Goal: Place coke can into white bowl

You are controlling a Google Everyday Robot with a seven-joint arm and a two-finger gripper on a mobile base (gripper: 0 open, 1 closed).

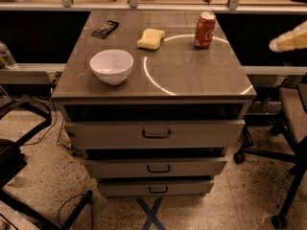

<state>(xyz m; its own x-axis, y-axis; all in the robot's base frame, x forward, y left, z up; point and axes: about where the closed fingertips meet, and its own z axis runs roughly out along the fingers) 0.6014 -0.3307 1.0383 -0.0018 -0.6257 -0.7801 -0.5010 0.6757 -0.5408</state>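
The end effector (289, 40) shows only as a pale shape at the right edge of the view. It hangs off the right side of the worktop (192, 78) well above the height of the can, and it holds nothing. Whether it is released or clenched cannot be told.

Nearest to it, the coke can (205, 29) stands upright at the back right of the worktop, on the far rim of a bright ring of light (148, 73). A yellow sponge (150, 38) lies to the can's left, apart from it. A dark flat packet (105, 28) lies further left, near the back edge. The white bowl (112, 66) sits empty on the front left, well apart from the can.

The task appears to be at its very beginning. The can is ungrasped, and the reach, the grasp, the carry across the sponge's side of the worktop and the release into the bowl all remain.

The can shows white lettering on red, but no word is legible. The packet's print cannot be read either.
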